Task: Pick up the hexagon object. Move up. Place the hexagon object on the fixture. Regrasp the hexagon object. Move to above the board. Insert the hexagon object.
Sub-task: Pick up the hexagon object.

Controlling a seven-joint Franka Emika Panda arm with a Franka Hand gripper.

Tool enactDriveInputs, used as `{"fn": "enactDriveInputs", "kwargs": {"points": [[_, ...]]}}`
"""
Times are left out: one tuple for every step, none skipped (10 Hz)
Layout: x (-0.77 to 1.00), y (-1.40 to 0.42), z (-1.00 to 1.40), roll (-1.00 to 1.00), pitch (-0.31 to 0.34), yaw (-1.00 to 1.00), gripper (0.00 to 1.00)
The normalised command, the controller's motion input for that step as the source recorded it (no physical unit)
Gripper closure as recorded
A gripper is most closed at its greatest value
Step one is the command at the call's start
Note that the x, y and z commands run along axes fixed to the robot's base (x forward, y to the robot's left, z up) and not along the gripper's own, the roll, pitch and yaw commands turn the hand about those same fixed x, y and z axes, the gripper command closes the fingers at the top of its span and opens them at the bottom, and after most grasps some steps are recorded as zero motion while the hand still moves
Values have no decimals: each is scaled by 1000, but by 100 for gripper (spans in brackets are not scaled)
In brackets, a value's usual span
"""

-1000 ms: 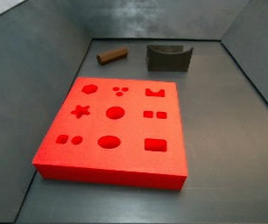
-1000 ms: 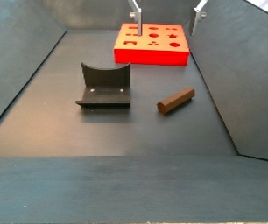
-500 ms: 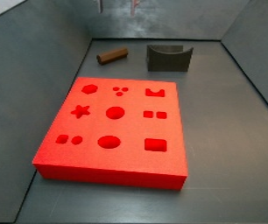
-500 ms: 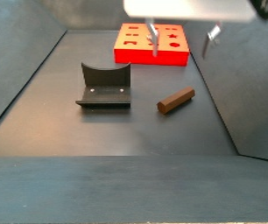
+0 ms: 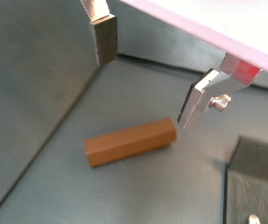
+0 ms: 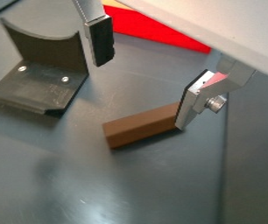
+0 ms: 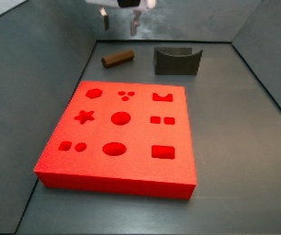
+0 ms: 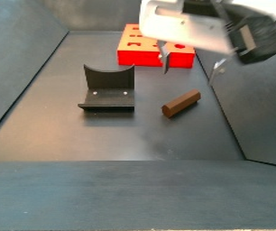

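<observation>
Reddish-brown short hexagon object (image 6: 140, 129) lies flat | silver-fingered gripper (image 6: 148, 74) above, jaws apart, empty | risk: off-centre closing skews it.

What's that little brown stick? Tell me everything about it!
The hexagon object is a short reddish-brown bar with flat sides and a matte look, perhaps wood or plastic. It lies flat on the dark grey floor, apart from the fixture and the red board. The open gripper hangs above it; nothing grips it yet.
</observation>
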Motion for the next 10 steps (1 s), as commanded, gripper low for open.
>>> {"fn": "enactDriveInputs", "kwargs": {"points": [[411,14,-817,36,0,-794,0],[351,86,-883,23,0,-746,0],[277,183,-980,0,0,-683,0],[223,243,-1000,14,0,-643,0],[77,251,-1000,0,0,-637,0],[0,171,-1000,0,0,-569,0],[-491,0,-1000,0,-13,-631,0],[-554,0,-1000,0,-63,-594,0],[-649,-251,-794,79,-187,-217,0],[-63,0,0,-20,0,0,0]]}}
